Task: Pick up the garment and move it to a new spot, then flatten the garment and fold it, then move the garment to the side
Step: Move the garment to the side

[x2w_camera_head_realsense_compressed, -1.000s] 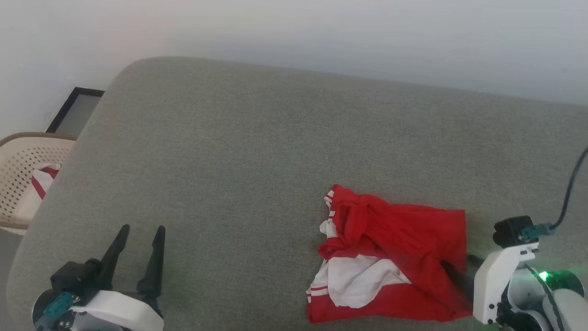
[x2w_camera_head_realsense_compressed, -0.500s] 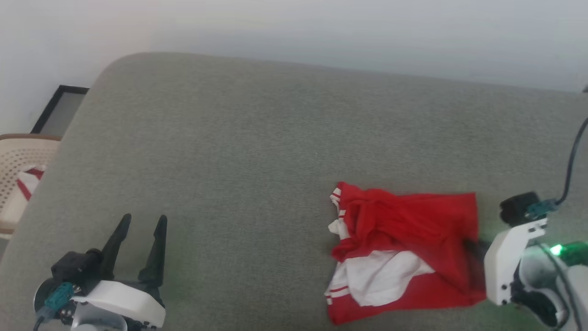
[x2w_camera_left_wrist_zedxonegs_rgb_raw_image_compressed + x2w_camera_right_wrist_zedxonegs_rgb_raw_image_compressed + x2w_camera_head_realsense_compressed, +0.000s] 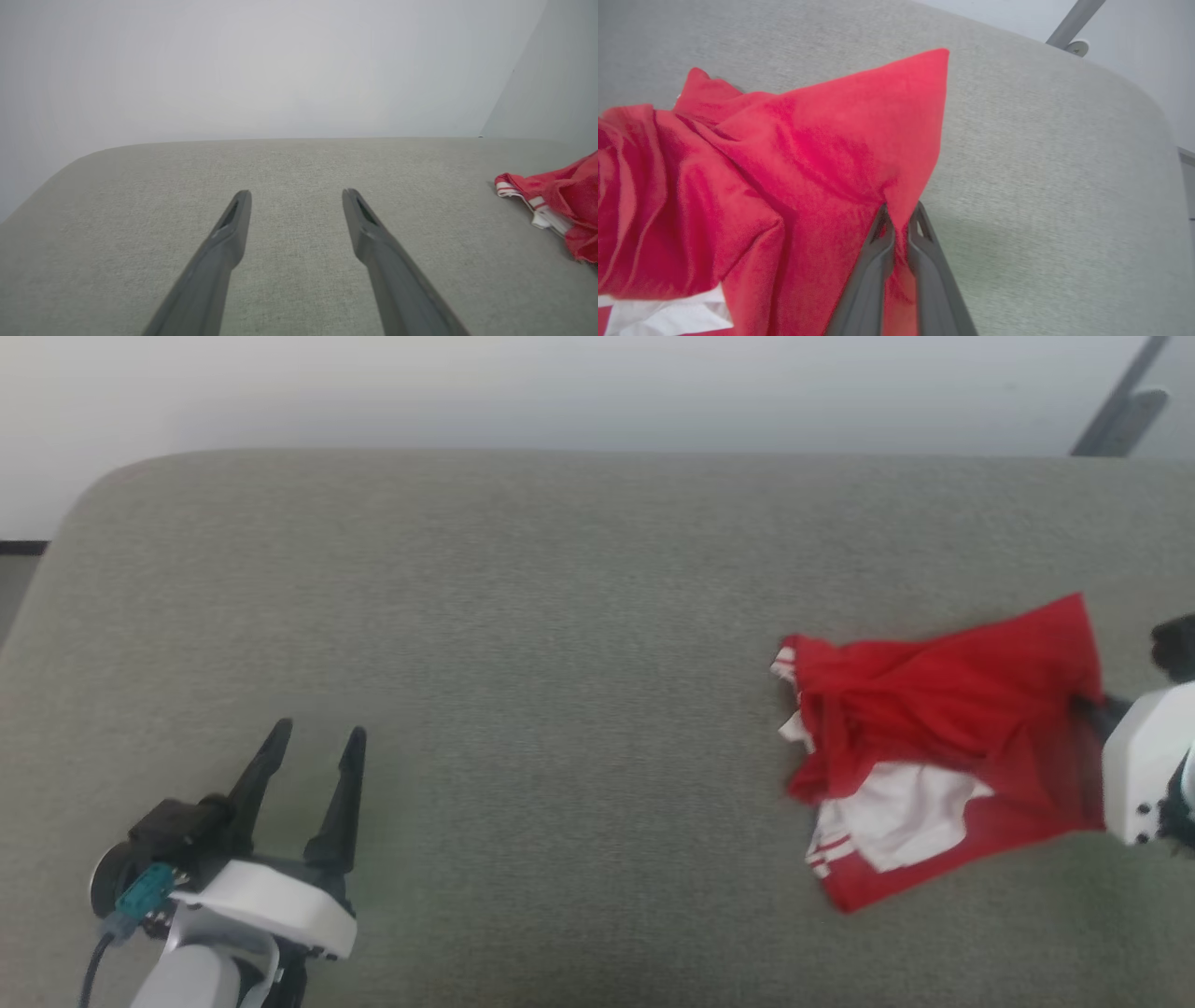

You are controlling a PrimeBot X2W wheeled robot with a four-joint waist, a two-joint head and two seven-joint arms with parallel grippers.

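Moved: the right tool (image 3: 900, 219) has shut on the garment (image 3: 943, 709) and pulled it toward the robot's right along the grey worktop (image 3: 560, 616). The head camera has turned too, so the whole picture has slid.
Right tool: clenched on a red edge of the garment, with the cloth pinched between its two fingers.
Left tool (image 3: 318, 730): spread wide and holding nothing, held well above bare worktop and well apart from the garment.
Garment: on the right part of the worktop, all bunched up. Red is on top, and a white part with striped trim pokes out on the side away from the right tool. The pinched edge looks lifted a little; the rest lies down.
Done: the grab is made, and the move to a new spot looks under way.
Left to do: put it down, flatten it, fold it, move it aside.
Hidden: in the head view, cloth covers the right tool's tips, and the picture edge cuts off its arm. The shirt's front is folded inside.
Hard to tell: a grey pole (image 3: 1120, 411) far back; I cannot tell what it belongs to.
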